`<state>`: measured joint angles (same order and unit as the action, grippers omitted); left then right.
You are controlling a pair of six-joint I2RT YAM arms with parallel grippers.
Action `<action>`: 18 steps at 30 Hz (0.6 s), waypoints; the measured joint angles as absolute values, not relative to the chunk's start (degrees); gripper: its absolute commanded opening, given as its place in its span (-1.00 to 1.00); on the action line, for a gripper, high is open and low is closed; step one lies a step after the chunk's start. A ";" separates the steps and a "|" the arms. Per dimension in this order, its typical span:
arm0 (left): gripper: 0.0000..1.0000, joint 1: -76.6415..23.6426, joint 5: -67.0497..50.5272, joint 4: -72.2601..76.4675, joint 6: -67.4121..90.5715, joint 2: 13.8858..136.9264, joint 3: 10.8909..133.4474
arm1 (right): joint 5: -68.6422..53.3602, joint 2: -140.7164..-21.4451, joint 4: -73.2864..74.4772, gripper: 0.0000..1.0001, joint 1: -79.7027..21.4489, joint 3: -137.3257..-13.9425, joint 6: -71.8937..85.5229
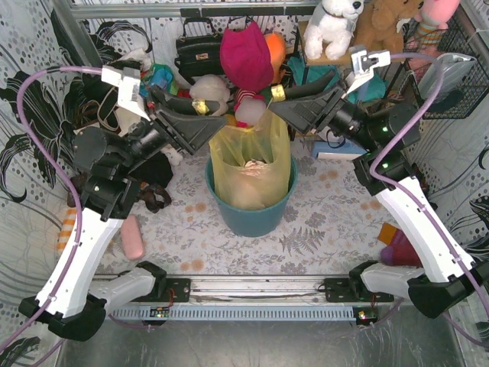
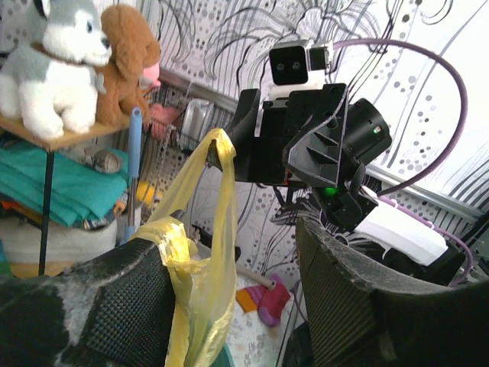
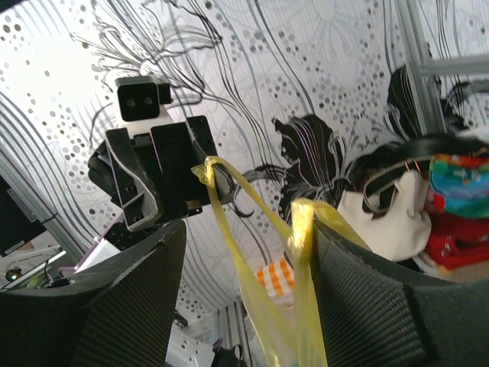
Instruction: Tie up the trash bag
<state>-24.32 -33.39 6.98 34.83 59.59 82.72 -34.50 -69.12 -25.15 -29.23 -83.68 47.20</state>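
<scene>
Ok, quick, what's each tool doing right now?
Left tool: open, trash bag handle draped over one finger, not pinched.
Right tool: open, trash bag handle hooked over one finger.

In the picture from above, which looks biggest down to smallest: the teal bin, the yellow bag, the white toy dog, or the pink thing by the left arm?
1. teal bin and yellow trash bag, too alike to rank
2. white toy dog
3. pink thing
</scene>
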 measured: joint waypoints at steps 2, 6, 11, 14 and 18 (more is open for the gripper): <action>0.34 -24.32 -33.65 6.59 34.63 58.70 80.36 | -34.87 -68.34 -25.04 0.29 -29.23 -80.90 47.24; 0.30 -24.32 -34.13 4.73 33.89 58.83 77.49 | -36.07 -68.31 -23.90 0.26 -29.23 -76.58 47.29; 0.27 -24.32 -34.24 2.04 32.27 58.74 76.86 | -37.08 -68.49 -22.57 0.06 -29.23 -75.61 46.89; 0.20 -24.32 -34.20 1.04 31.27 58.02 76.62 | -37.10 -68.51 -22.13 -0.02 -29.23 -75.61 46.44; 0.08 -24.32 -34.09 0.01 30.30 56.36 75.05 | -37.10 -68.51 -21.43 -0.05 -29.23 -75.61 45.56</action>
<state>-24.32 -34.09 0.01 30.30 56.36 75.05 -37.10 -68.51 -21.43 -29.23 -75.61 45.56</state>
